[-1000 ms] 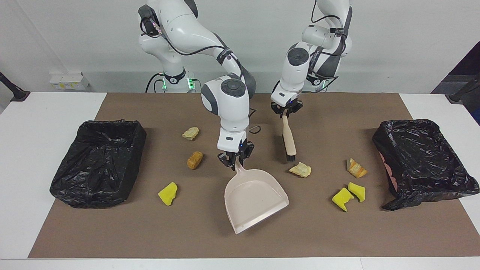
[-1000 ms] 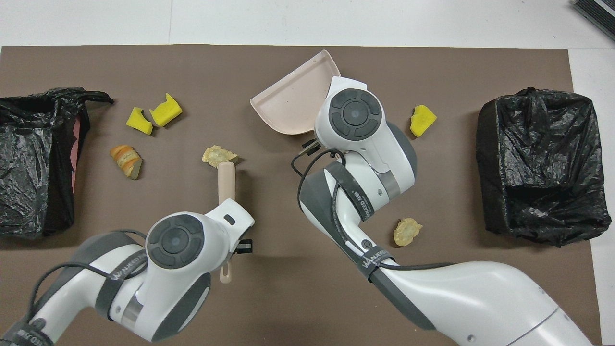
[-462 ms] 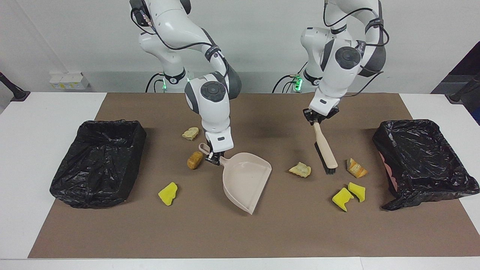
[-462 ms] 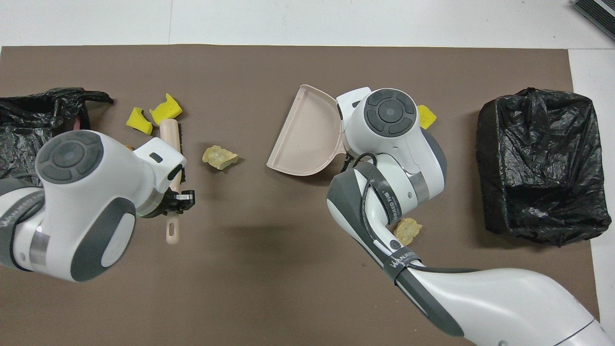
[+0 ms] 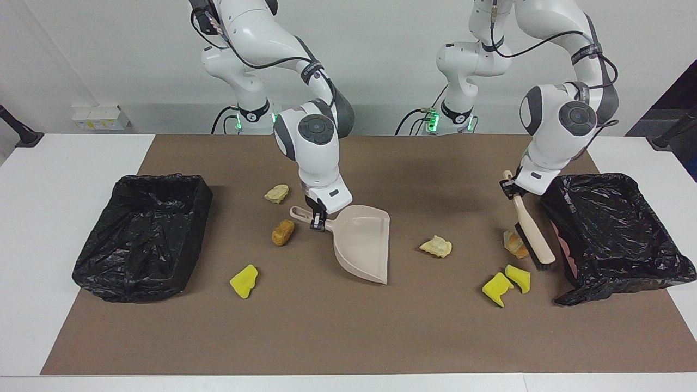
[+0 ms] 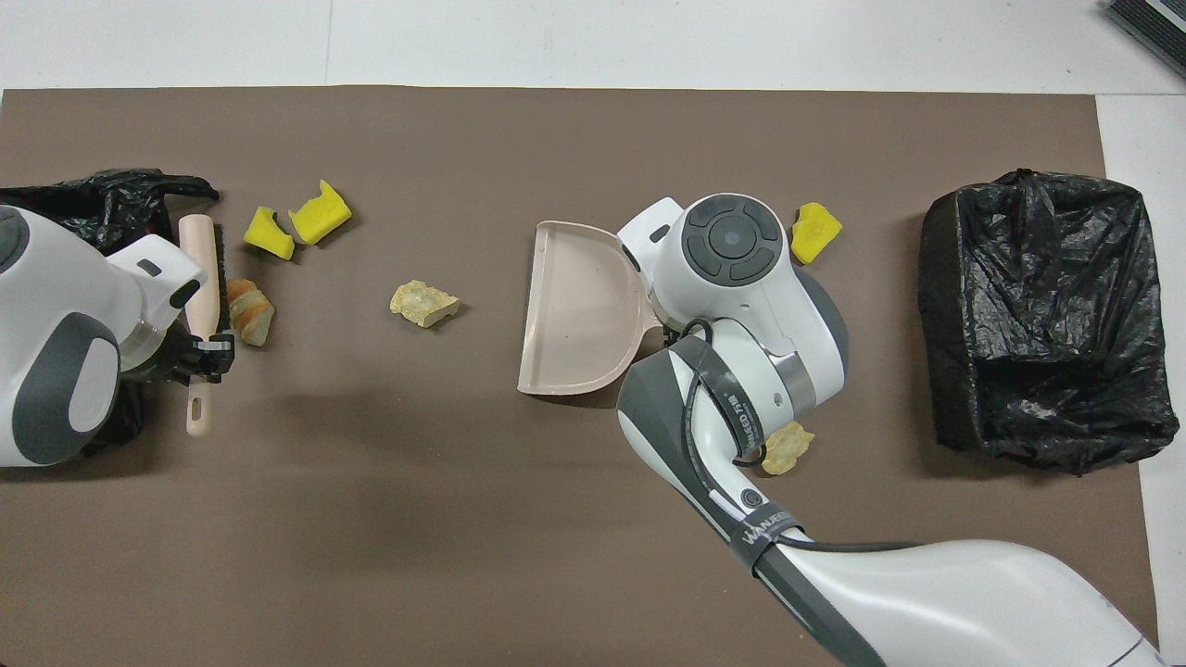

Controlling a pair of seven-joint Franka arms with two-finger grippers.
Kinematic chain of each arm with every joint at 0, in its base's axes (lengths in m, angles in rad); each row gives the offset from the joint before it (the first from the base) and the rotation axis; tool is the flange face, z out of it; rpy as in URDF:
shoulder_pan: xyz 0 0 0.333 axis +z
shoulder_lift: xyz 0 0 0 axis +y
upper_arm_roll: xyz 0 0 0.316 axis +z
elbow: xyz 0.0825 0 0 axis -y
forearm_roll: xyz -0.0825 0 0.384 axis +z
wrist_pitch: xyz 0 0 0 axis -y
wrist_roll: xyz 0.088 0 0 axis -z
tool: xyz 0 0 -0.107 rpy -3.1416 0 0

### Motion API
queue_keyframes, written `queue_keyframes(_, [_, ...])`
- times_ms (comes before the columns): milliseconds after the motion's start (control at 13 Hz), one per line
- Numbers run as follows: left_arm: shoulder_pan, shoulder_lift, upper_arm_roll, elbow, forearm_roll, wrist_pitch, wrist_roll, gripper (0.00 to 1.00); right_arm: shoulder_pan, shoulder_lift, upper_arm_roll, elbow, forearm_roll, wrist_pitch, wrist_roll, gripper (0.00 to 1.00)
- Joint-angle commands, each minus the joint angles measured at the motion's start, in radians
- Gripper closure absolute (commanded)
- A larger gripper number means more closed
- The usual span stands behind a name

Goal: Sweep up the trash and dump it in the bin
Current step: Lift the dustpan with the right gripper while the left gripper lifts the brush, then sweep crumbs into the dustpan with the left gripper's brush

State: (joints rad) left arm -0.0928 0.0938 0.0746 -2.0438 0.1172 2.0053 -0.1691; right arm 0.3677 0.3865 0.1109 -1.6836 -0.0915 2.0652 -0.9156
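My right gripper point(image 5: 319, 221) is shut on the handle of the beige dustpan point(image 5: 364, 243) point(image 6: 574, 310), whose mouth faces the left arm's end. My left gripper point(image 5: 511, 187) point(image 6: 206, 348) is shut on the beige brush point(image 5: 532, 237) point(image 6: 198, 269). The bristles stand between an orange bread lump point(image 5: 512, 243) point(image 6: 248, 311) and the black bin point(image 5: 615, 228). Two yellow sponge chunks point(image 5: 506, 282) point(image 6: 295, 222) lie beside them. A pale lump point(image 5: 436, 246) point(image 6: 424, 303) lies between brush and dustpan. A brown lump point(image 5: 283, 232), a pale lump point(image 5: 277, 193) point(image 6: 788, 447) and a yellow chunk point(image 5: 244, 281) point(image 6: 815, 232) lie by the right arm.
A second black-lined bin point(image 5: 144, 234) point(image 6: 1038, 315) stands at the right arm's end of the brown mat point(image 5: 348, 337). The left arm covers most of its nearby bin point(image 6: 120, 190) in the overhead view. White table point(image 5: 60, 163) borders the mat.
The left arm swung the brush from the middle to the bin at its own end, past the orange bread lump. The right gripper turned the dustpan's mouth toward the left arm's end.
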Motion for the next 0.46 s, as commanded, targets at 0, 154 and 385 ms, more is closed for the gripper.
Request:
queue_keyframes(0, [0.01,0.061,-0.019,0.02,0.018,0.052,0.042,1.0,0.003,-0.035,0.01,-0.033,0.024,-0.026,-0.042,1.0])
queue_keyframes(154, [0.01,0.089,-0.027,0.034,-0.025,0.069,0.177,1.0,0.007,-0.037,0.012,-0.03,0.03,-0.056,-0.039,1.0])
queue_keyframes(385, [-0.048,0.083,-0.029,0.022,-0.146,0.06,0.31,1.0,0.017,-0.031,0.01,-0.034,0.03,-0.043,-0.031,1.0])
